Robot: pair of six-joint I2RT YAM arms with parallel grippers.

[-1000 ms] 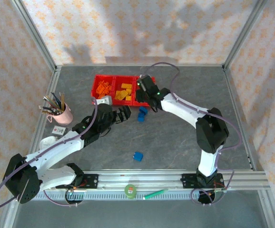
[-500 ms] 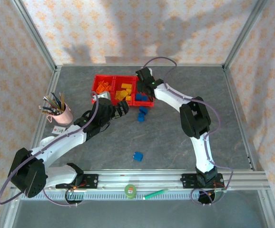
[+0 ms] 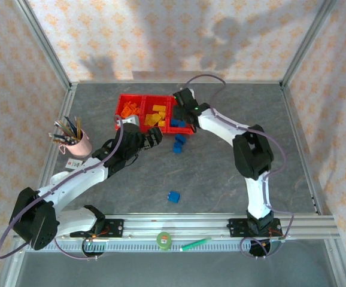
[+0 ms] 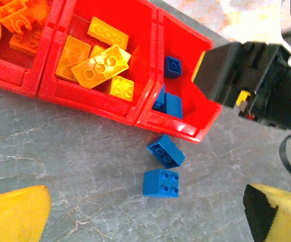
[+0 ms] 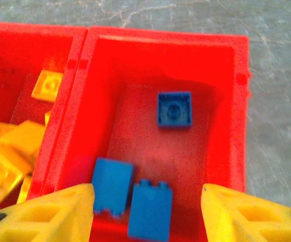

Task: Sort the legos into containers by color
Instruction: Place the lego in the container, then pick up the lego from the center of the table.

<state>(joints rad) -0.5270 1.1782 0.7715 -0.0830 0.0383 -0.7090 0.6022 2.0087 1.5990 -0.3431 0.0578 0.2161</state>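
Jaws of my right gripper (image 5: pixel 145 196) stand spread and empty above the end compartment of the red translucent plastic bins (image 5: pixel 238 101), with three small blue plastic bricks (image 5: pixel 174 109) lying beneath. My left gripper (image 4: pixel 145 217) gapes wide, and two loose blue bricks (image 4: pixel 160 182) sit just ahead on the grey worktop (image 4: pixel 60 161).

the left arm reaches from its near-left base diagonally toward the middle, the left gripper (image 3: pixel 152 137) held high with jaws spread wide. the right arm stretches far, then folds back leftward, the right gripper (image 3: pixel 186 109) pointing down, its yellow fingers (image 5: pixel 50 214) parted.
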